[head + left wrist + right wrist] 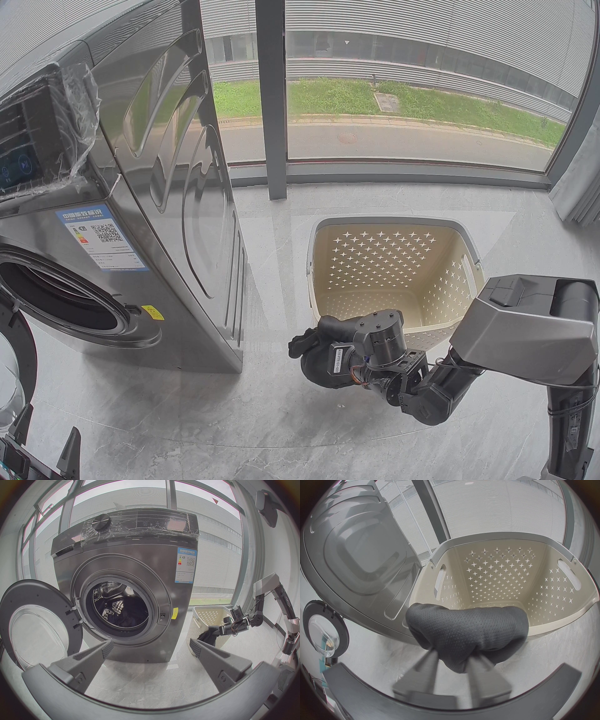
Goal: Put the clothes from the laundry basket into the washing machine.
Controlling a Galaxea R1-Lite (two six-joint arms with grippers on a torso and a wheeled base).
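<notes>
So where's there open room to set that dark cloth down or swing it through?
The pale marble floor lies bare between the silver front-loading washing machine and the cream star-punched plastic laundry basket, and in front of both. The basket looks empty inside. Tightest spot: the basket's near rim, where the right hand grips the dark grey cloth.

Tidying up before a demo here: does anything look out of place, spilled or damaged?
Nothing is spilled or damaged. The one oddity is the crinkled clear plastic film wrapped over the control panel of the washing machine. The laundry basket stands upright, and the dark garment is clamped in the right gripper beside it.
</notes>
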